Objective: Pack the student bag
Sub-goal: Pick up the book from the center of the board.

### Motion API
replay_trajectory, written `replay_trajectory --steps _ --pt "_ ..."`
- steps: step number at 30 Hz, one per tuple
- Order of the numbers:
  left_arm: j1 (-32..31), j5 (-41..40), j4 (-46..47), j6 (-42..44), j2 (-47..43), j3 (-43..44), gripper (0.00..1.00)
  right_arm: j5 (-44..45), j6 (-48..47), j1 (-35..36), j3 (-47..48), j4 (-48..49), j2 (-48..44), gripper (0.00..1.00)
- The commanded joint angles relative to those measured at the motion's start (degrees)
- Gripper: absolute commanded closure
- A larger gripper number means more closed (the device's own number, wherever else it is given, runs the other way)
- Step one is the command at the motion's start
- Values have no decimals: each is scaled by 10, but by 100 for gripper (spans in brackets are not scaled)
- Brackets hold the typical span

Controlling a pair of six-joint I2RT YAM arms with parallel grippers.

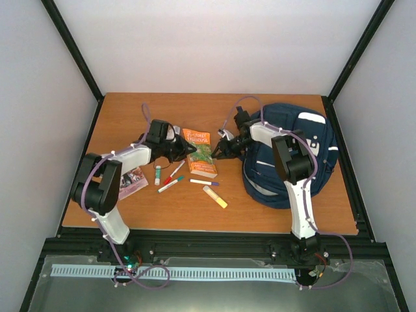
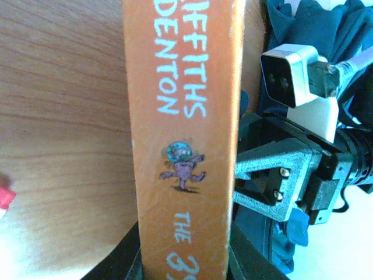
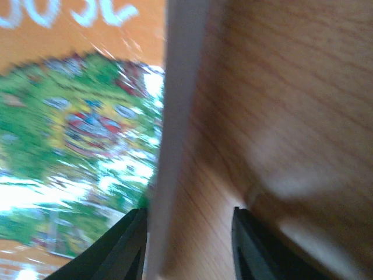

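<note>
Top external, student bag (image 1: 318, 140) near parted right fingers (image 3: 125, 248), left fingers (image 2: 119, 267) clamping orange book (image 1: 200, 153)

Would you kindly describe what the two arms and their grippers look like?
The left arm and right arm both have white link shells between black joints, with a lilac cable tied along each. The left gripper and right gripper are black with dark tapered fingers; a white camera block sits by the right one.
</note>
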Motion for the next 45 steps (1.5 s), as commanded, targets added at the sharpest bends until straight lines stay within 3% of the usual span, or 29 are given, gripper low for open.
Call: replay_trajectory --steps 1,6,12,14,16,17,22,30,36,45 --pt "-2 8 -59 70 -80 64 99 141 -43 -1 -20 -44 -69 56" --pt "-2 -7 -117 114 -128 89 99 191 -91 -3 -25 -58 -175 44" --pt "-2 44 -115 143 -180 108 99 205 -125 -23 -56 -51 -314 34" --pt "-3 54 -116 155 -201 118 99 183 -126 -36 -67 -47 -355 25" --pt "-2 67 -113 165 -223 125 99 140 -122 -54 -80 -42 -393 4" --pt "-3 76 -109 171 -233 127 99 111 -118 -65 -89 -37 -410 0" --pt "-3 125 -79 192 -282 129 99 4 -122 -99 -133 -13 -472 0" --pt "-16 187 -58 218 -303 148 99 -178 -116 -98 -167 32 -488 0" --pt "-25 226 -53 228 -286 160 99 -220 -113 -79 -155 45 -500 0" --pt "-31 238 -6 209 -293 150 99 -211 -80 -41 -119 64 -474 0"
